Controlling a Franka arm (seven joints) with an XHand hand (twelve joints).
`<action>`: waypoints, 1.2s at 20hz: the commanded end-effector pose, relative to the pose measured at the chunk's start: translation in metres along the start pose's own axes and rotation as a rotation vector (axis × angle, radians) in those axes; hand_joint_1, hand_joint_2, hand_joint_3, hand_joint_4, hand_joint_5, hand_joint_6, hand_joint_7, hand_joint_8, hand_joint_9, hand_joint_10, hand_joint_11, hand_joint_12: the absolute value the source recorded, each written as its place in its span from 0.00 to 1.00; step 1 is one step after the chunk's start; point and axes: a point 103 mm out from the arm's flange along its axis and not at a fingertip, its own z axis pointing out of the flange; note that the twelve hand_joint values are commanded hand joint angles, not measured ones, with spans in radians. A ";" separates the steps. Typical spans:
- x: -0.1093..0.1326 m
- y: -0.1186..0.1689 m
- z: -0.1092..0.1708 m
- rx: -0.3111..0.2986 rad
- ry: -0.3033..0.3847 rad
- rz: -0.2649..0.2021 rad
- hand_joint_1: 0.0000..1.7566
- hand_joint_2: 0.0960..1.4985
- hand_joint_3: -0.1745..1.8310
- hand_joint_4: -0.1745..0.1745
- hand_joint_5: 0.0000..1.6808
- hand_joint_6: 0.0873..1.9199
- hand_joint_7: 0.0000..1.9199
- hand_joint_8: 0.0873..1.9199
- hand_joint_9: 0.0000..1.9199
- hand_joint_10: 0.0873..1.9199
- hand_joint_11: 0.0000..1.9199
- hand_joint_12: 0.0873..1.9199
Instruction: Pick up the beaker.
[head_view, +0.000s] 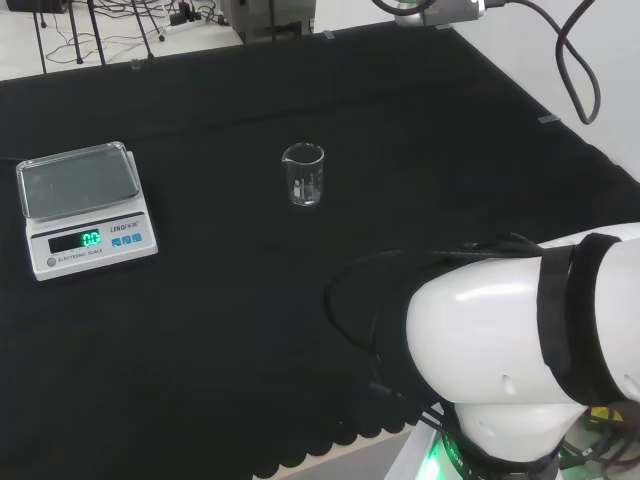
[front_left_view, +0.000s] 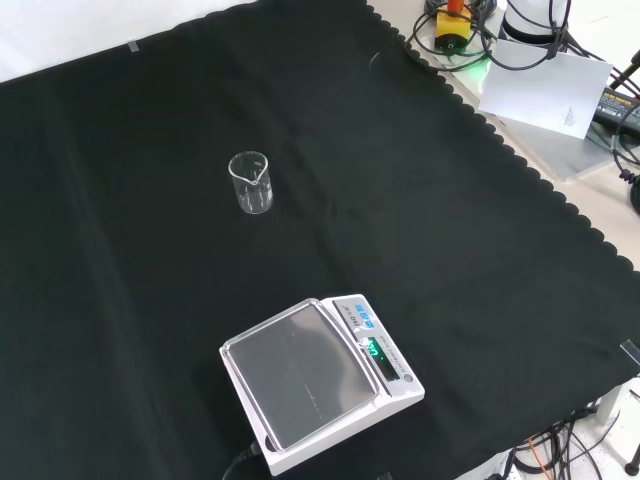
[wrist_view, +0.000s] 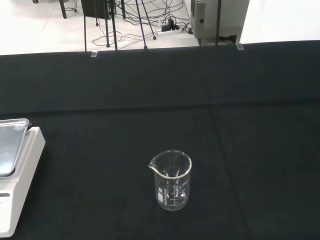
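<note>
Glass beaker (head_view: 303, 175), clear with a pouring lip, stands upright mid-cloth (head_view: 400, 150); flat-topped white scale (head_view: 85, 208) nearer one edge; I cannot tell my hand's state.

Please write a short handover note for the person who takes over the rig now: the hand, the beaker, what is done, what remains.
Hand: its fingers cannot be judged from these views.
Beaker: upright on the black cloth, looks empty, nothing touching it. In the head view it stands right of the scale, well apart from it.
Done: no grasp yet.
Left: bring the hand to the beaker, close on it, lift.
</note>
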 end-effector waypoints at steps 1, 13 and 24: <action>0.001 0.000 0.000 -0.010 -0.010 -0.003 0.38 0.35 0.34 0.50 0.04 0.00 0.05 0.34 0.08 0.41 0.00 0.64; -0.004 0.017 0.017 0.028 -0.001 -0.016 0.38 0.40 0.27 0.51 0.03 0.00 0.04 0.35 0.07 0.44 0.00 0.66; -0.001 0.077 0.082 0.084 0.051 -0.069 0.40 0.42 0.25 0.51 0.04 0.00 0.03 0.35 0.05 0.44 0.00 0.62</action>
